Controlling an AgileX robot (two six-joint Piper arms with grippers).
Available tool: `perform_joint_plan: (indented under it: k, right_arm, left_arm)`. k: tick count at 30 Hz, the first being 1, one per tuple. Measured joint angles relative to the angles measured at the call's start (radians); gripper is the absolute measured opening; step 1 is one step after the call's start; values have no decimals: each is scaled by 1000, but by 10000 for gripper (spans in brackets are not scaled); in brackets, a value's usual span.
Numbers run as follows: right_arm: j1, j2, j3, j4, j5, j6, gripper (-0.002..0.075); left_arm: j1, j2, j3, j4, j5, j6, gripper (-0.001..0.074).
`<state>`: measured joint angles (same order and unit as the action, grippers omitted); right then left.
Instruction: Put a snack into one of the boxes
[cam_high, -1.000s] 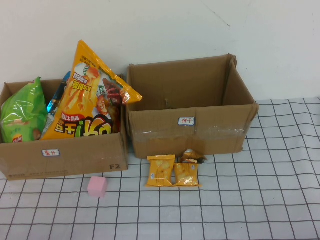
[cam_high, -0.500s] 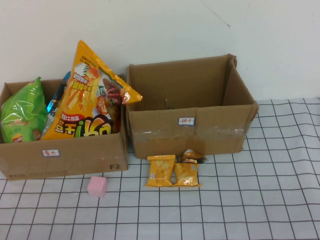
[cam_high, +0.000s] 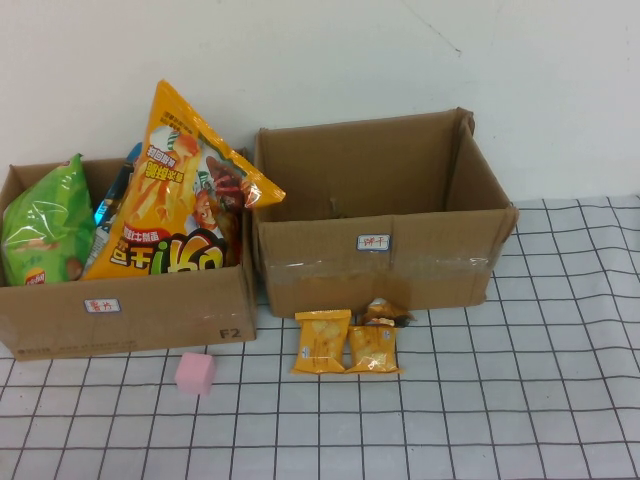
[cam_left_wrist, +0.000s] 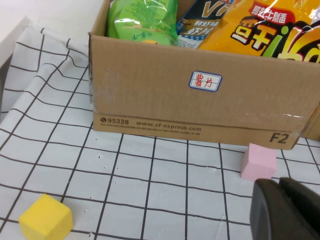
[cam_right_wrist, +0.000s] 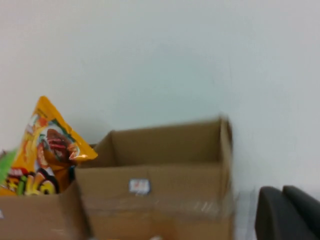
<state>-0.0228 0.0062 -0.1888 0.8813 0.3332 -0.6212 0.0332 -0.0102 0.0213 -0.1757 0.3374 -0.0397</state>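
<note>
White wall, gridded tablecloth (cam_high: 520, 400), left gripper (cam_left_wrist: 287, 210) and right gripper (cam_right_wrist: 287, 212) closed

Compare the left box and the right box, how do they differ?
The left box is packed with chip bags; the right box looks empty. The left box is lower, the right box taller with higher walls. Small yellow snack packs lie in front of the right box, a pink cube in front of the left box. Both are open brown cardboard with a white label. The left claw and right claw show only at their wrist views' edges.
</note>
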Motion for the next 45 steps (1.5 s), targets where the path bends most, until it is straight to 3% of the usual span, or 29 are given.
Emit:
perform_joint_plan:
  k: [5, 15, 24, 29, 39, 42, 45]
  right_arm:
    - [0, 199, -247, -120, 131, -269, -1]
    - [27, 793, -512, -223, 350, -336, -1]
    - [360, 1144, -630, -357, 157, -204, -1]
    - [485, 1347, -715, -359, 103, -168, -1]
    - [573, 1768, -1043, -418, 263, -53, 55]
    - [589, 1864, -1148, -482, 327, 22, 108]
    - [598, 1951, -1220, -540, 366, 121, 228]
  left_arm:
    - [0, 0, 0, 0, 0, 0, -1]
    - [0, 0, 0, 0, 0, 0, -1]
    - [0, 0, 0, 0, 0, 0, -1]
    - [0, 0, 0, 0, 0, 0, -1]
    - [0, 0, 0, 0, 0, 0, -1]
    - [0, 0, 0, 0, 0, 0, -1]
    - [0, 0, 0, 0, 0, 0, -1]
